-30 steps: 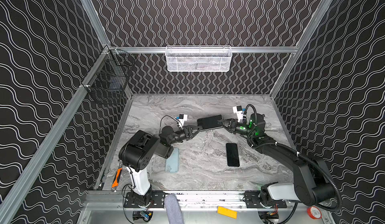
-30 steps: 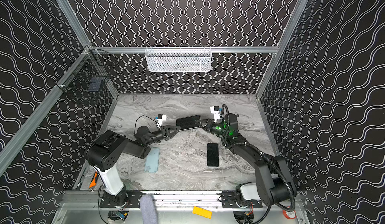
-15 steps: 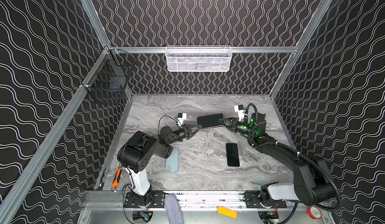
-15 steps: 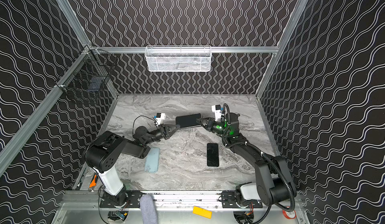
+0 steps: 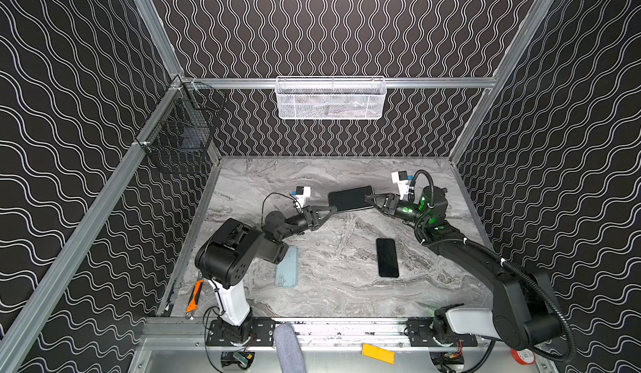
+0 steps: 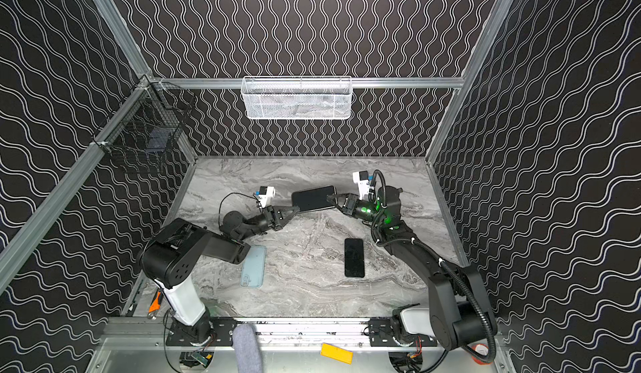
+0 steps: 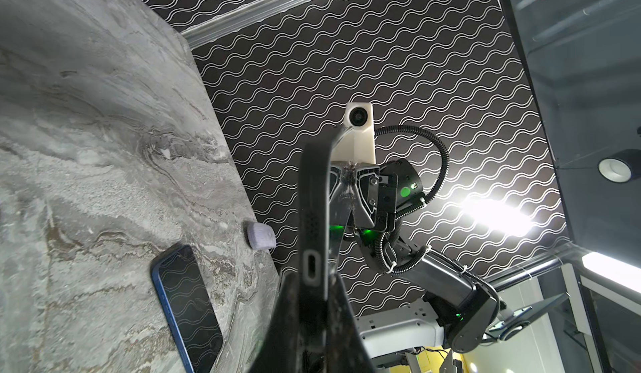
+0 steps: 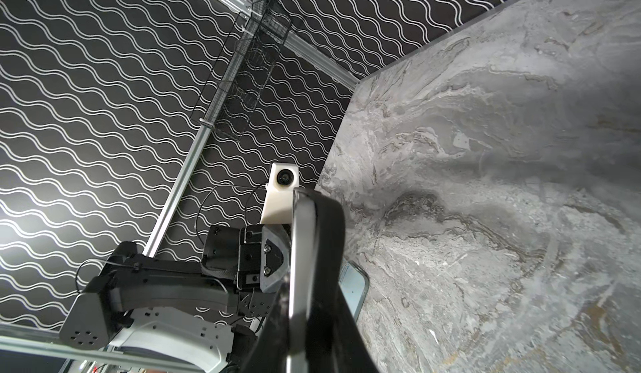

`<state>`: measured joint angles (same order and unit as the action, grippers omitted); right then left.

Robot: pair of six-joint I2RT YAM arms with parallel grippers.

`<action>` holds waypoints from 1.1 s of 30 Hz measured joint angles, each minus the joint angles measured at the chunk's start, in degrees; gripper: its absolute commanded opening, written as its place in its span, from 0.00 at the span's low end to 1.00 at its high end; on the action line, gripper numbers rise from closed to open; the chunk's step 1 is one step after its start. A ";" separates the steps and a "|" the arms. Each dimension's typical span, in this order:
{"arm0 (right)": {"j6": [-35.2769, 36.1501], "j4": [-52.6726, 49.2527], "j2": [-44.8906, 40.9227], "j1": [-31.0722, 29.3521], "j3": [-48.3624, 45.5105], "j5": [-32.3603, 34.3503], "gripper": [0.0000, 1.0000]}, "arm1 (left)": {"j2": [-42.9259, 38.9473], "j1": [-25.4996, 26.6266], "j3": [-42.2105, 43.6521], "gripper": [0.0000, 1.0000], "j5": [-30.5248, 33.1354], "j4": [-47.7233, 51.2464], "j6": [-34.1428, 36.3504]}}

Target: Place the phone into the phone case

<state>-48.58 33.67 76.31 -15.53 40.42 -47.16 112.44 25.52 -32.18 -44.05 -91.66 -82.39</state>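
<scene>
Black phone case (image 5: pixel 350 198) is up off the marble table (image 5: pixel 329 295), toward the back-middle. It's strung btwn the two arms and lies roughly level, long side running left-right. Both top views show it that way.

Left gripper (image 5: pixel 332 209) is pinched narrow on the case's left short end. On the left wrist cam its fingers (image 7: pixel 285 321) clamp the edge w/ the charge-port cutout. Right gripper (image 5: pixel 369 197) is nipped just as tight on the opposite short end. So the case is held at both ends, w/ the grippers facing each other across it.

A phone is in the held case, in both grippers' grip. Another phone lies flat on the table, dark screen up, blue rim showing on the left wrist cam (image 7: pixel 189 305). It sits nearer the front than the case, on the right arm's side, long axis front-to-back. It's well apart from both grippers, w/ nothing touching it.

A pale blue slab (image 5: pixel 288 270) lies flat front-left, one end tucked under the left arm. Spare case or a phone back, can't tell.
</scene>
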 measured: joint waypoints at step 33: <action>6.10 -8.92 -3.72 0.76 7.34 -2.03 0.22 | -1.31 0.76 -0.31 0.00 -3.91 -3.19 -1.18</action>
<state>-42.48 24.75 72.60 -14.76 47.77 -49.19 111.13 26.28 -32.49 -47.97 -94.85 -83.57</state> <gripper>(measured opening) 0.293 0.104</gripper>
